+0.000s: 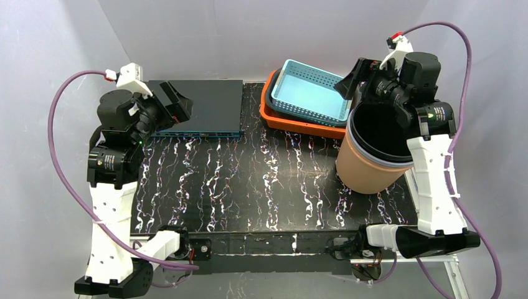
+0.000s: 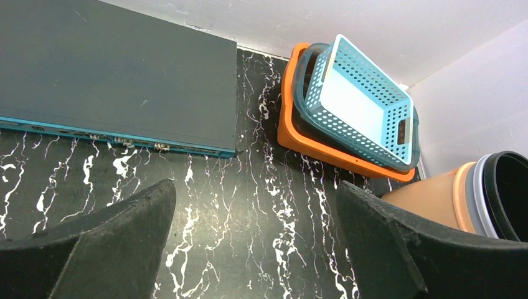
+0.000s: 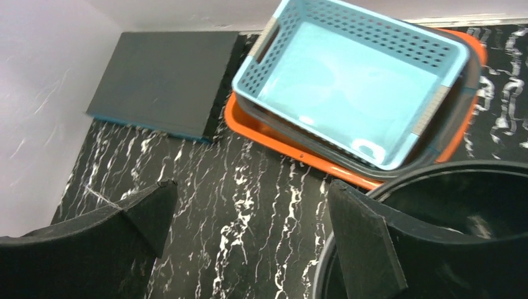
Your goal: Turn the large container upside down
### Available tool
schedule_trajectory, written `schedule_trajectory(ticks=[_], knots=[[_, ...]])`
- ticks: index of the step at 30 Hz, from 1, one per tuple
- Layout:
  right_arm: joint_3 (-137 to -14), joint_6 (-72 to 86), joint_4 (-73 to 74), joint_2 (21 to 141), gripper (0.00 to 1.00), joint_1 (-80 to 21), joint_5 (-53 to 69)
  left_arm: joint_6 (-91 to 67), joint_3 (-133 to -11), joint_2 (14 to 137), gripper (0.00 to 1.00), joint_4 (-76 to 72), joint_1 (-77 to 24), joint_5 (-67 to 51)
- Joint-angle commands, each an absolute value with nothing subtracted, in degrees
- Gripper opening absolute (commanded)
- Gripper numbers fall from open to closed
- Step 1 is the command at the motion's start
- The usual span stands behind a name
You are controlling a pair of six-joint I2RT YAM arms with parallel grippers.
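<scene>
The large container (image 1: 367, 168) is a tan bucket with a grey band and a black inside. It stands upright, mouth up, at the table's right side. It also shows at the right edge of the left wrist view (image 2: 436, 199) and as a black rim at the lower right of the right wrist view (image 3: 461, 212). My right gripper (image 1: 352, 81) hovers open above the bucket's far rim; in its own view (image 3: 249, 230) one finger (image 3: 361, 243) overlaps the rim and nothing lies between the jaws. My left gripper (image 1: 177, 103) is open and empty at the left, overlapping the flat dark box in the top view.
A light blue perforated basket (image 1: 311, 90) lies tilted in a dark grey basket inside an orange tray (image 1: 292, 121), right behind the bucket. A flat dark box with a teal edge (image 1: 208, 106) lies at the back left. The black marbled tabletop (image 1: 261, 180) stretches between the arms.
</scene>
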State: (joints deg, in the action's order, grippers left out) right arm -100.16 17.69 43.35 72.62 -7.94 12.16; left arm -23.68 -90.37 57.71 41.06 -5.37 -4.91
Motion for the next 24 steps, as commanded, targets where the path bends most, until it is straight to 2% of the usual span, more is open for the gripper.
schedule_trajectory(ticks=[1,4,7,12,16,20,24], knots=[[-98.86,14.12,39.92,71.87,0.99,-7.91,23.48,-23.71,-91.85,57.95,0.98,42.66,-5.19,-5.02],[-98.51,14.37,40.66,72.99,0.99,-7.87,26.26,-23.70,-92.11,58.73,0.98,44.18,-5.19,-4.94],[-102.55,14.38,46.66,76.57,0.99,-7.85,20.48,-23.65,-92.67,60.22,0.98,46.16,-5.19,-5.12],[-107.89,12.23,54.89,83.31,0.99,-9.86,25.59,-23.95,-92.02,62.18,0.98,47.37,-5.19,-7.72],[-108.55,8.55,59.00,84.07,0.98,-20.93,11.27,-25.25,-90.96,63.62,0.98,47.46,-5.19,-11.04],[-108.79,6.55,64.97,86.18,0.99,-25.55,0.77,-25.70,-90.50,64.59,0.98,47.43,-5.19,-14.50],[-107.36,4.97,67.86,86.82,0.99,-34.17,-21.35,-25.78,-89.21,63.92,0.98,46.49,-5.19,-14.39]])
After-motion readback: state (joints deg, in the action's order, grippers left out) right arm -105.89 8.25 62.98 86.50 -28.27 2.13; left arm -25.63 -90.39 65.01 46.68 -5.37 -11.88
